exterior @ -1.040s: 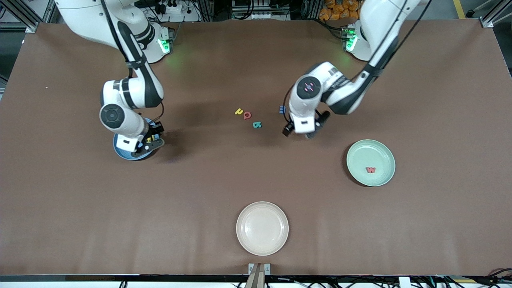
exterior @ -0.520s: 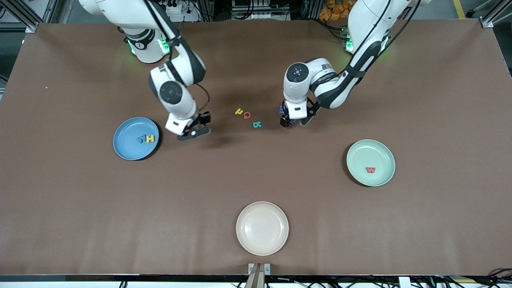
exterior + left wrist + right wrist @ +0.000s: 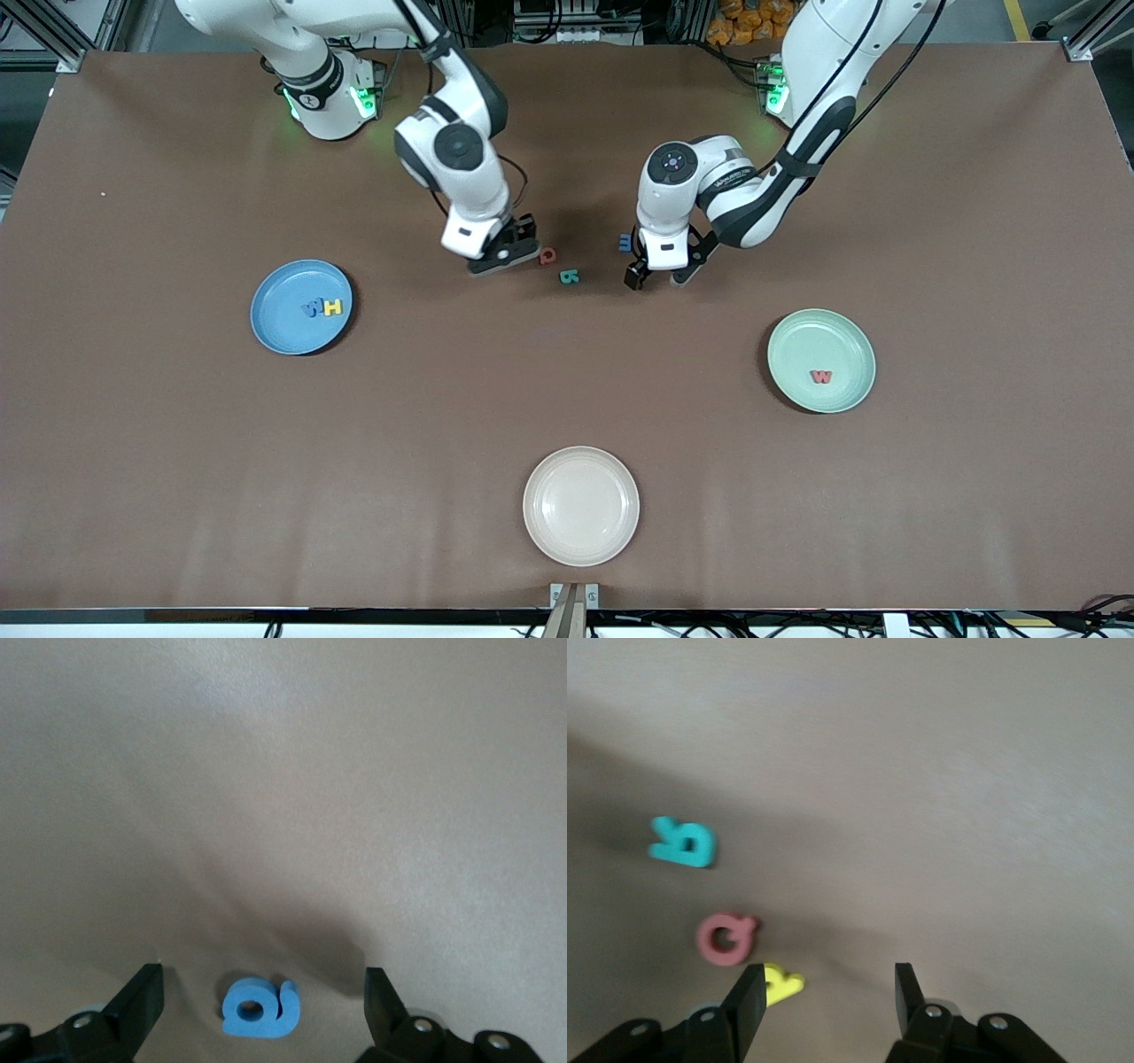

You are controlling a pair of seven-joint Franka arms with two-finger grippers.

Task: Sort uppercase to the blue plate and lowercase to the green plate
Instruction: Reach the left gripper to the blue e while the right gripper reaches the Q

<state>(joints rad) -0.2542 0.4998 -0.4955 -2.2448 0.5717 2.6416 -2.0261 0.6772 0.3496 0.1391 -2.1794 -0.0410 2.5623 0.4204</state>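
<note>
The blue plate holds a blue M and a yellow H. A red w lies in the green plate. Mid-table lie a red Q, a teal R and a blue m. My right gripper hangs open beside the Q. Its wrist view shows the Q, the R and a yellow lowercase letter just inside one finger. My left gripper stands open astride a blue a, which is hidden in the front view.
A cream plate sits near the table's front edge, nearer the front camera than the letters. The two arms work close together over the middle of the table.
The right arm left the yellow H in the blue plate and swung over to the loose letters. The left gripper stayed near the blue letters and now straddles the blue a.
</note>
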